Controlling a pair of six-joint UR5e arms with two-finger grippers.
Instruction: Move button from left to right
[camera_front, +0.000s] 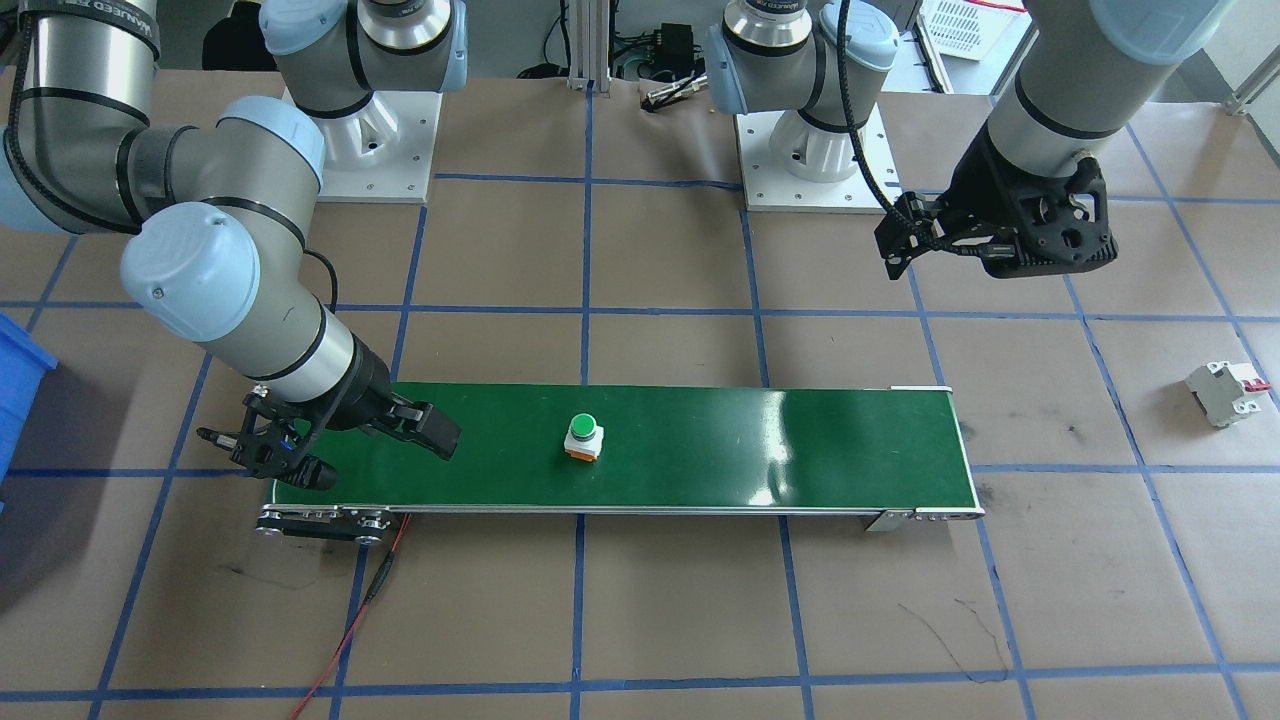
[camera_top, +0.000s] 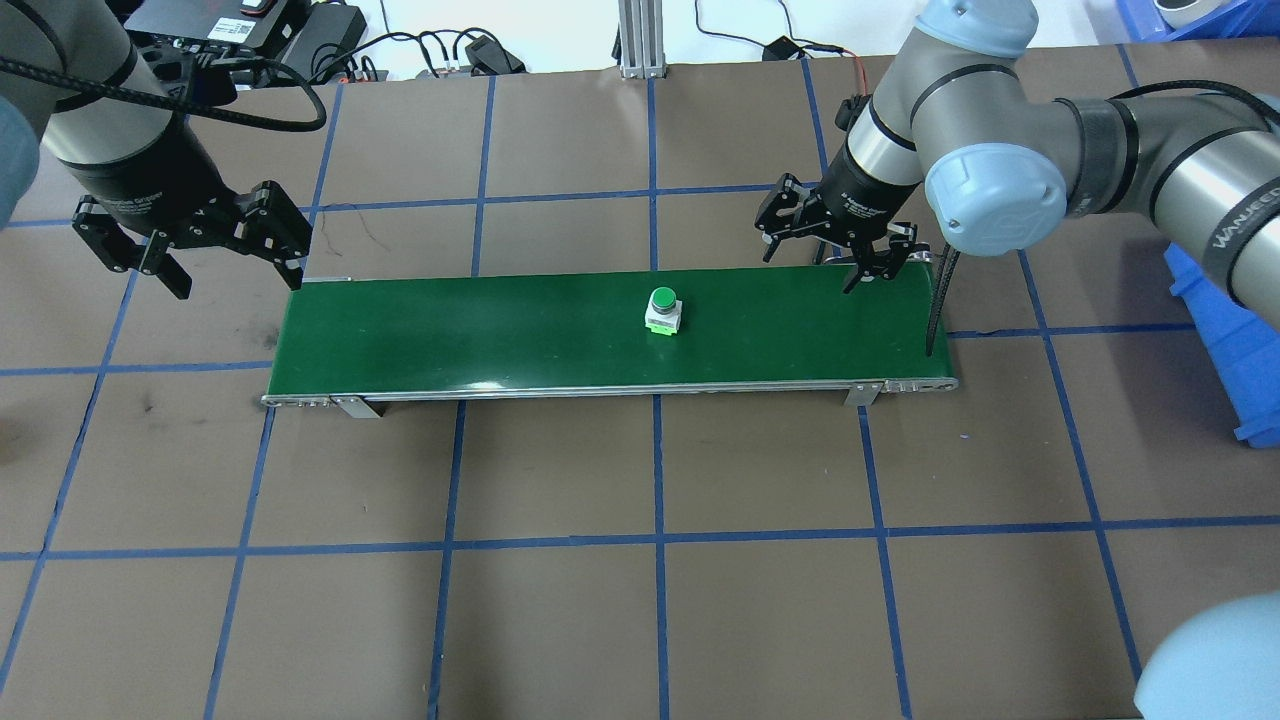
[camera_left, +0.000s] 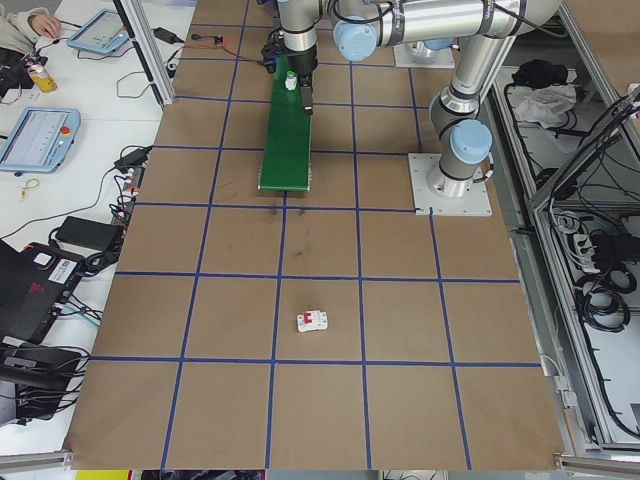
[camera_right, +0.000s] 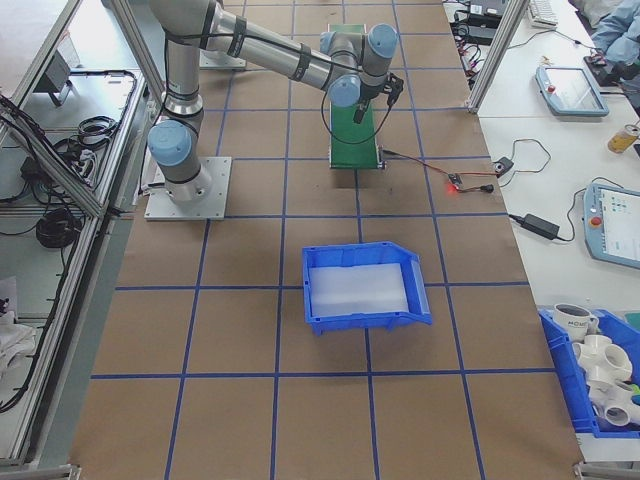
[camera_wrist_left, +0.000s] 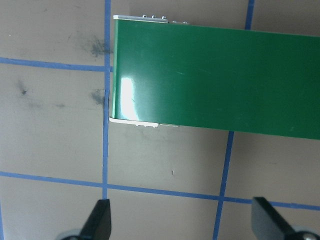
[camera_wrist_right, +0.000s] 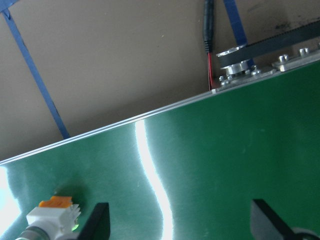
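The button, with a green cap, a white body and an orange base, stands upright near the middle of the green conveyor belt, also visible in the front view. My right gripper hovers open over the belt's right end, and the button shows at the lower left of its wrist view, outside the fingers. My left gripper hangs open and empty just off the belt's left end.
A white circuit breaker with a red lever lies on the brown table off the belt's left end. A blue bin sits on the table beyond the belt's right end. A red wire trails from the belt's motor end.
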